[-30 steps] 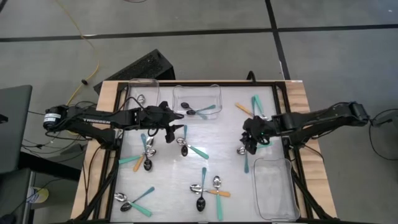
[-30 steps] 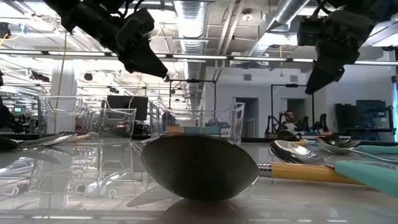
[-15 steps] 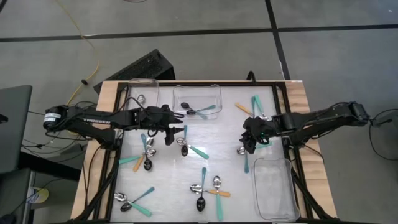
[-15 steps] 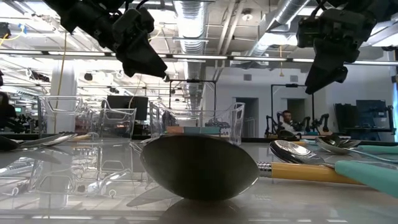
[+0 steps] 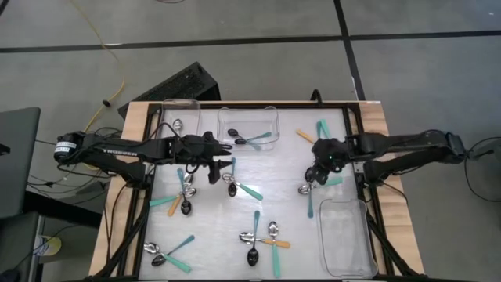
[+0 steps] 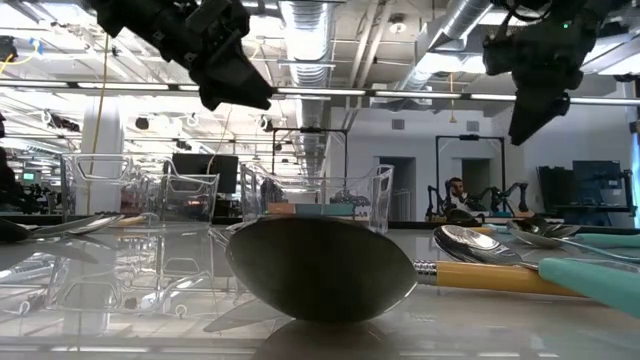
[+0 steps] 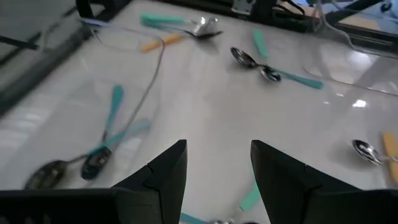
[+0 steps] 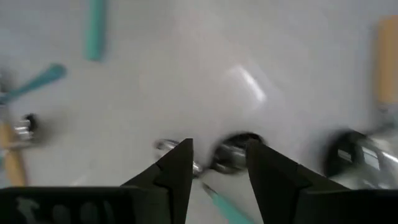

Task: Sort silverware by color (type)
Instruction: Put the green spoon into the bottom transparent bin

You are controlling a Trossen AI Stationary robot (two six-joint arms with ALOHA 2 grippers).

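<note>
Your right gripper (image 5: 316, 174) stands with its jaws apart and nothing between them, hanging above a spoon with a teal handle (image 5: 308, 197) near the table's right side. Over the last second it has shifted a little toward the back of the table and its arm has straightened, so in the low view it now sits further right and slightly higher. In its own wrist view a shiny spoon bowl (image 8: 231, 154) lies on the white surface just past the fingertips (image 8: 180, 158). You look to be lining up a pick, not yet committed.

Your left gripper (image 5: 213, 163) is also parted and empty, held above the table in front of the clear bin (image 5: 275, 117) that already holds a dark spoon with a teal handle (image 5: 252, 141). It has barely moved, only lifting slightly. Its arm reaches in low from the left edge.

The rest of the silverware remains scattered: a pair (image 5: 236, 186) just beside the left gripper, a cluster (image 5: 262, 239) toward the front, more (image 5: 168, 254) at the front left. Most sorting lies ahead.
</note>
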